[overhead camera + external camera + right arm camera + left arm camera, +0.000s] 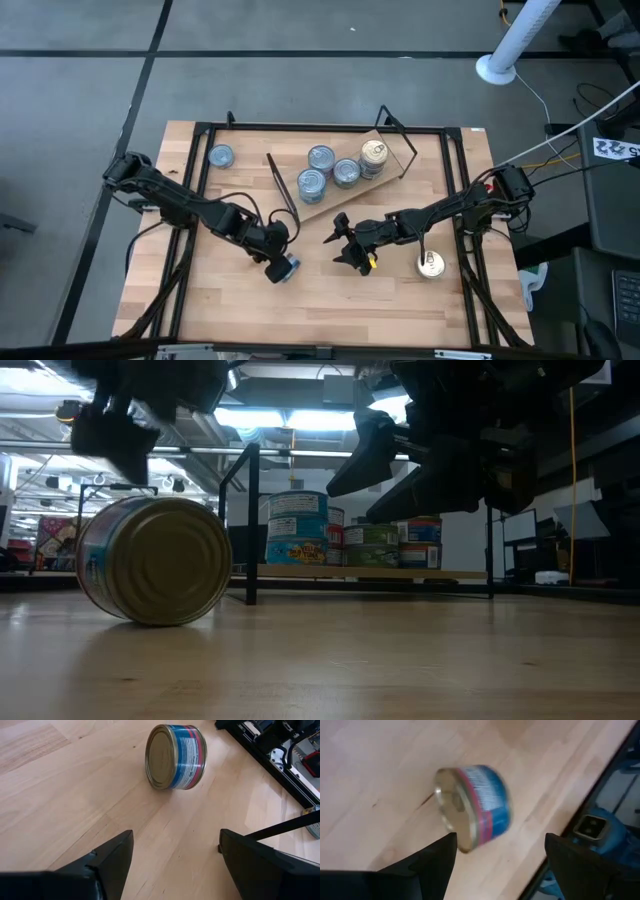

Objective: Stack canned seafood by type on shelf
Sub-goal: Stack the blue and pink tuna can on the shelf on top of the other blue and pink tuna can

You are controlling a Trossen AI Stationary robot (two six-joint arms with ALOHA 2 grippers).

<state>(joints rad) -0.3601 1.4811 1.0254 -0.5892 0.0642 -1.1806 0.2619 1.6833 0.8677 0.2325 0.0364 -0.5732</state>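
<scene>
Tin [475, 807] blue-labelled, on its side

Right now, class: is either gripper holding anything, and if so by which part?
Nothing is held. The left gripper and right gripper are both open; the blue-labelled tin lies on its side, untouched.

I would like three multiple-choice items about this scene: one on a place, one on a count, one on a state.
1. Where is the blue-labelled tin on its side?
A. On the shelf
B. On the table by the left claw
C. Held by the right claw

2. How many tins are on the shelf in the high view?
A. One
B. Four
C. Seven

3. The left claw is:
A. Open
B. Shut on a tin
C. Out of view

Answers: 1 B, it lies on bare wood beside that claw; 2 B, four tops show; 3 A, its fingers stand apart, holding nothing.
</scene>
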